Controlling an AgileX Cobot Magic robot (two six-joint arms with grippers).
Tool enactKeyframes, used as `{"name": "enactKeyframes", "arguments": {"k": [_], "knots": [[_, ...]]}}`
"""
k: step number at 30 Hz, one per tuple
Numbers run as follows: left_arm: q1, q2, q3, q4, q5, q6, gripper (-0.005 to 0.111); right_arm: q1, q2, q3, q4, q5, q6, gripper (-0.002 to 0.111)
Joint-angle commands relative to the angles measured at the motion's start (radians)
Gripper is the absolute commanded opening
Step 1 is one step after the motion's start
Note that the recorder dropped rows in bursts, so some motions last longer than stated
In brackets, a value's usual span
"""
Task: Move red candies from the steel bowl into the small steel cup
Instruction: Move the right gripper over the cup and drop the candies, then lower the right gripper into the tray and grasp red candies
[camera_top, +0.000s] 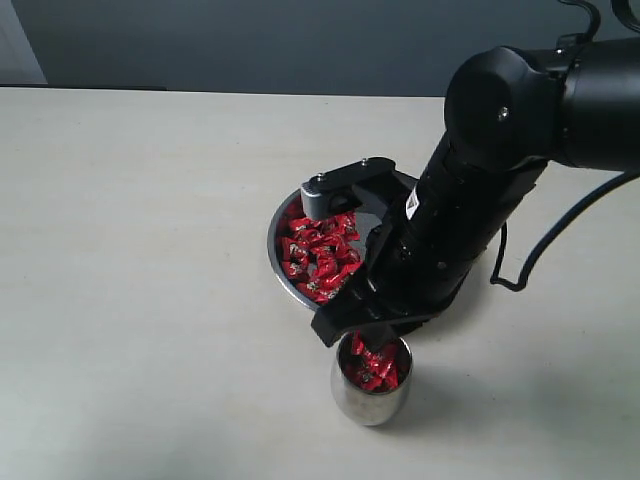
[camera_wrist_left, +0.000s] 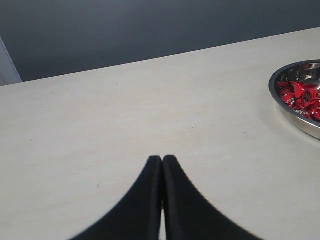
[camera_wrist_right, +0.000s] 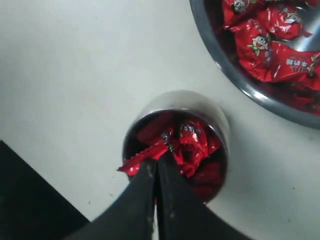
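Note:
The steel bowl (camera_top: 281, 272) holds many red candies (camera_top: 322, 253) at mid-table. In front of it stands the small steel cup (camera_top: 370, 400), with several red candies (camera_top: 376, 366) inside. My right gripper (camera_wrist_right: 156, 162) hangs just over the cup's (camera_wrist_right: 200, 100) mouth. It is shut on a red candy (camera_wrist_right: 141, 158), whose wrapper sticks out sideways at the tips above the rim. The bowl's rim (camera_wrist_right: 240, 82) and its candies (camera_wrist_right: 265, 45) lie close beside the cup. My left gripper (camera_wrist_left: 162, 159) is shut and empty over bare table, away from the bowl (camera_wrist_left: 295, 120). It does not show in the exterior view.
The right arm's bulky black body (camera_top: 470, 210) leans over the right half of the bowl and hides it. A black cable (camera_top: 540, 250) hangs in a loop above the table on the right. Pale tabletop stretches to the left and front; a dark wall runs along the back.

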Motion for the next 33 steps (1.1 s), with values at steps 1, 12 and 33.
{"name": "enactKeyframes", "arguments": {"k": [1, 12, 33], "knots": [[-0.005, -0.004, -0.001, -0.003, -0.007, -0.004, 0.0, 0.001, -0.011, 0.005, -0.017, 0.006, -0.02, 0.001], [-0.005, -0.004, -0.001, -0.003, -0.007, -0.004, 0.0, 0.001, -0.011, 0.005, -0.027, 0.012, -0.038, 0.03], [-0.005, -0.004, -0.001, -0.003, -0.007, -0.004, 0.0, -0.051, 0.116, 0.003, -0.206, -0.392, 0.071, 0.034]]}}
